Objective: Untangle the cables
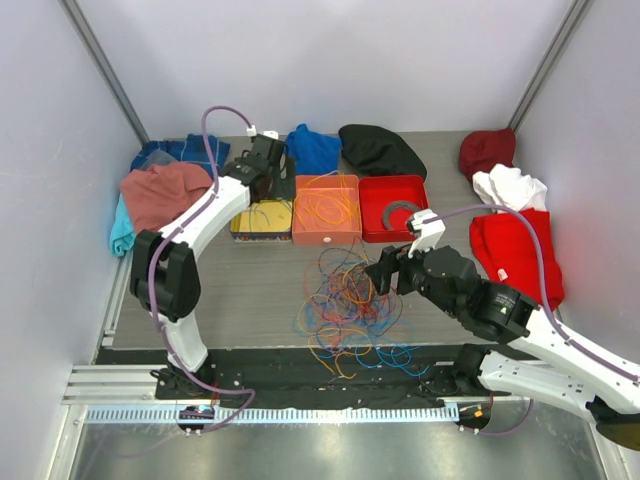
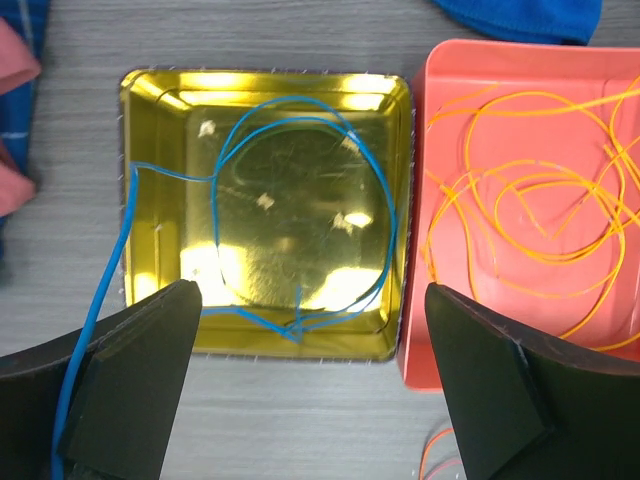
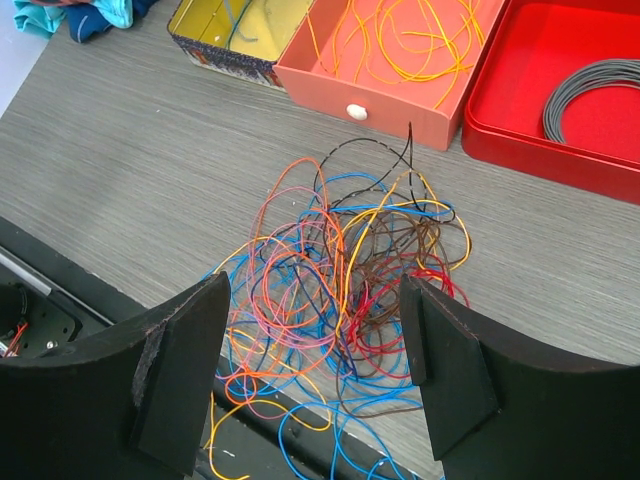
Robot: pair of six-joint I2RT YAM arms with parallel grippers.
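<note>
A tangled heap of cables (image 1: 345,305) in orange, pink, blue, red, brown and yellow lies on the table's middle and spills over its near edge; it takes up the middle of the right wrist view (image 3: 340,290). My right gripper (image 3: 315,385) is open and empty, hovering above the heap (image 1: 385,270). My left gripper (image 2: 310,385) is open and empty above the near edge of a gold tray (image 2: 165,110) that holds one blue cable (image 2: 380,200); that cable trails out past the left finger. An orange tray (image 2: 450,110) beside it holds orange-yellow cables (image 2: 530,200).
A red tray (image 1: 375,215) holds a grey coiled ring (image 3: 590,85). Clothes lie round the back and sides: a pink shirt (image 1: 160,195), blue cloths (image 1: 313,148), a black cloth (image 1: 380,150), and red and white garments (image 1: 510,230). A black strip (image 1: 300,385) runs along the near edge.
</note>
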